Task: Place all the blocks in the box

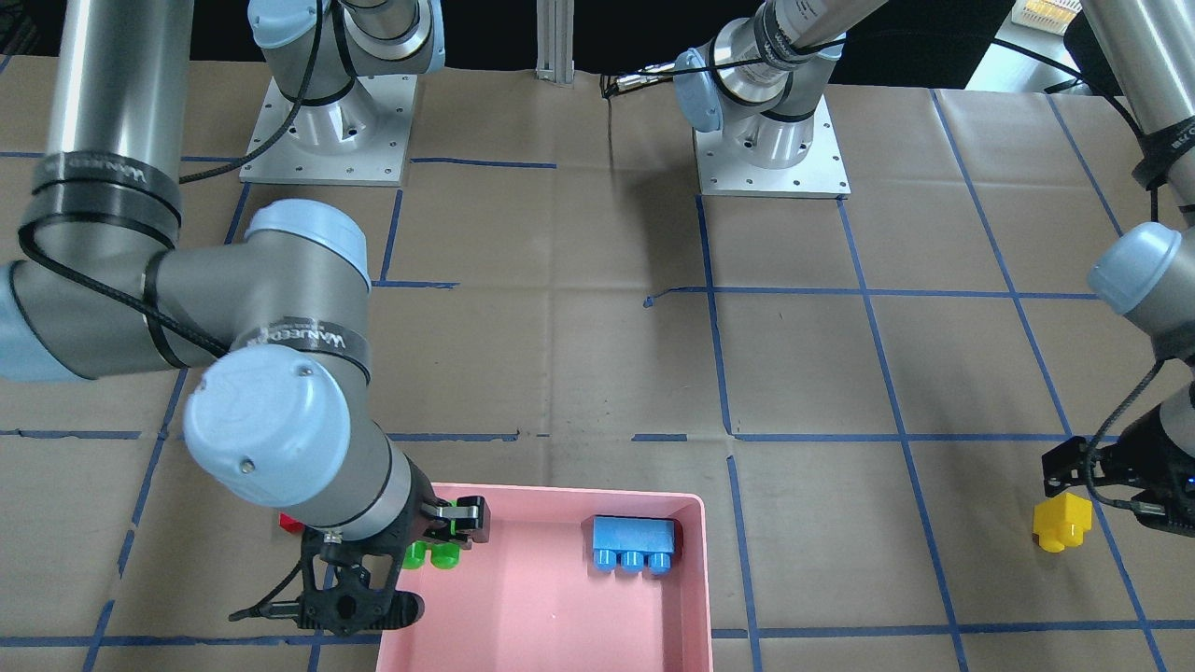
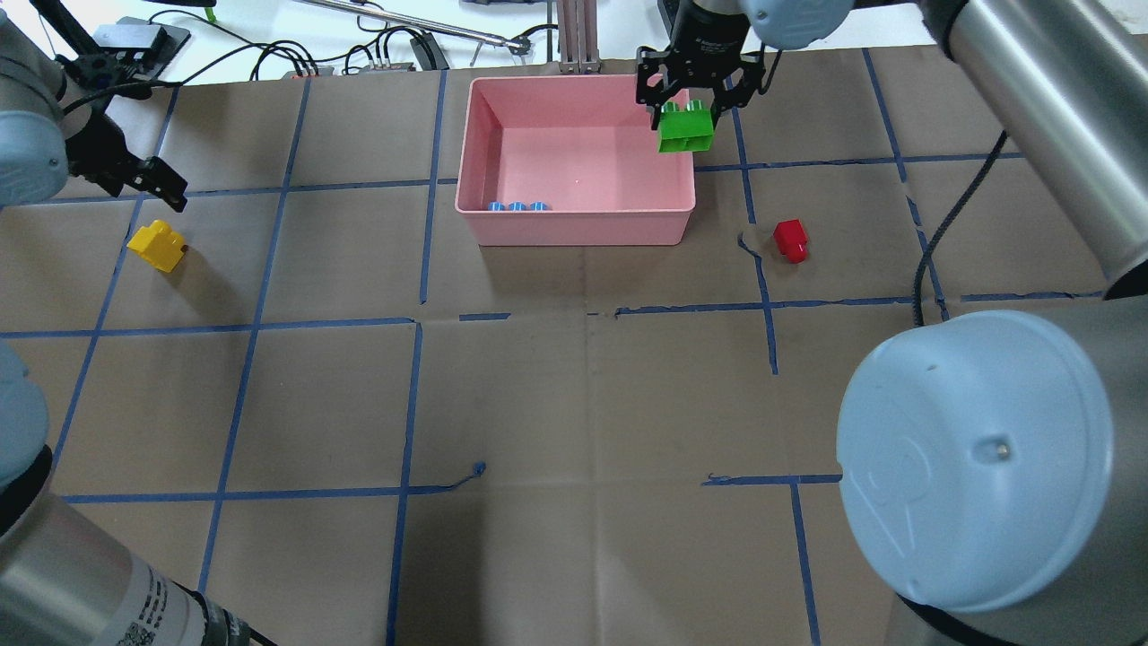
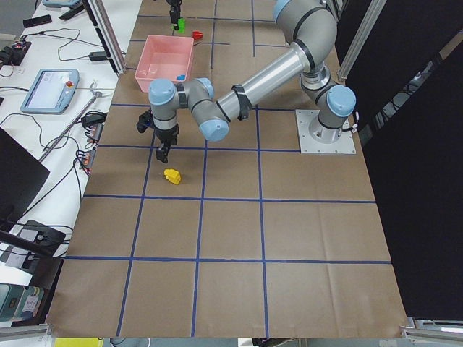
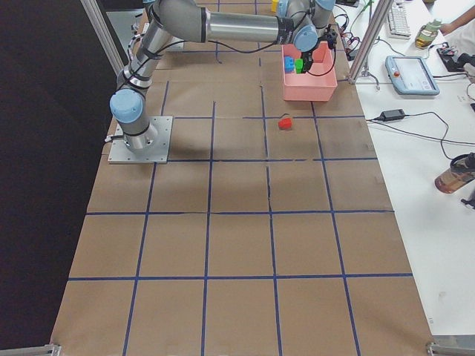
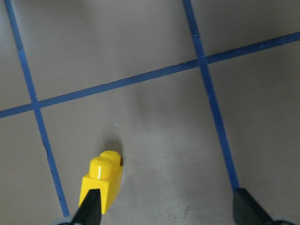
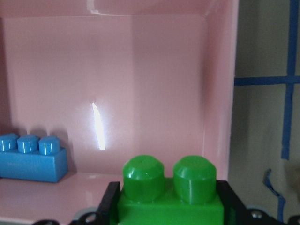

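- Over box [image 2: 574, 215] rim, 2 o'clock corner overhead: right end effector [image 2: 686, 109] clamps green block [image 2: 686, 133].
- Best shift toward 9 o'clock before releasing; block hangs close to wall.
- Left end effector [image 5: 168, 211] wide open, empty, near yellow block [image 5: 101, 185].

A brown paper-covered table [image 2: 538, 404], gridded with blue tape [image 2: 269, 493], beside a white bench [image 4: 415, 193].

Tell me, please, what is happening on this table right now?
The right end effector holds the green brick above a corner of the pink box, where the blue brick already lies. The left end effector is open close to the yellow brick, not gripping it. The red brick sits on the table outside the box.
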{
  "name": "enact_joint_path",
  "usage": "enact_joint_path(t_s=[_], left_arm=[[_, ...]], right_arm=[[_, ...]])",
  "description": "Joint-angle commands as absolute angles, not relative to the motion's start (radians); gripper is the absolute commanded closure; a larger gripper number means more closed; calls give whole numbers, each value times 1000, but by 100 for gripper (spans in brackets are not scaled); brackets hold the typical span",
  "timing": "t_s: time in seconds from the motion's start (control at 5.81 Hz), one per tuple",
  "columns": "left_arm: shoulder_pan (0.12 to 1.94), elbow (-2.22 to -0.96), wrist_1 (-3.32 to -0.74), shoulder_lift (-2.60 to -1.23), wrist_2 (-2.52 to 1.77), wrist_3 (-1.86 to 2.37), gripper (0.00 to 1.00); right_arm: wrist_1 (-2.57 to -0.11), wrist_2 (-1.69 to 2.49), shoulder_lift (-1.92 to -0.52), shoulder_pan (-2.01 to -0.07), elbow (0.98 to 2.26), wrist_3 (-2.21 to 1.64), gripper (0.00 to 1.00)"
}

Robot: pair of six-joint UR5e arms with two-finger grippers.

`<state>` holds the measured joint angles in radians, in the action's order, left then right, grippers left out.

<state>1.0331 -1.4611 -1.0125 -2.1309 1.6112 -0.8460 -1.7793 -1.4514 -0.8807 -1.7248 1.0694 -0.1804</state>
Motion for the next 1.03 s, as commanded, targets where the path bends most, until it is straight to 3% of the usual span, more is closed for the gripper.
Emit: enact_joint_path(t_s=[0.0, 0.17, 0.34, 0.52, 0.69, 0.86], left_arm=[[997, -1457, -976, -2196, 1605, -956, 1], [1008, -1457, -974, -2230, 1556, -969, 1], [1017, -1456, -965, -2240, 1552, -976, 16], [1023, -1456, -951, -2238, 1551, -976, 42], [1022, -1459, -956, -2234, 1551, -979, 87], [1020, -1457, -959, -2223, 1555, -980, 100]], right_arm=[[-1853, -1450, -802, -1749, 1069, -224, 59], [-1868, -1450, -802, -1772, 1069, -273, 40], [-1867, -1450, -808, -1775, 1068, -303, 1], [-1858, -1451, -825, -1773, 1065, -304, 0], [-1835, -1456, -866, -1770, 1066, -299, 0], [-1778, -1465, -905, -1752, 1065, -287, 0]])
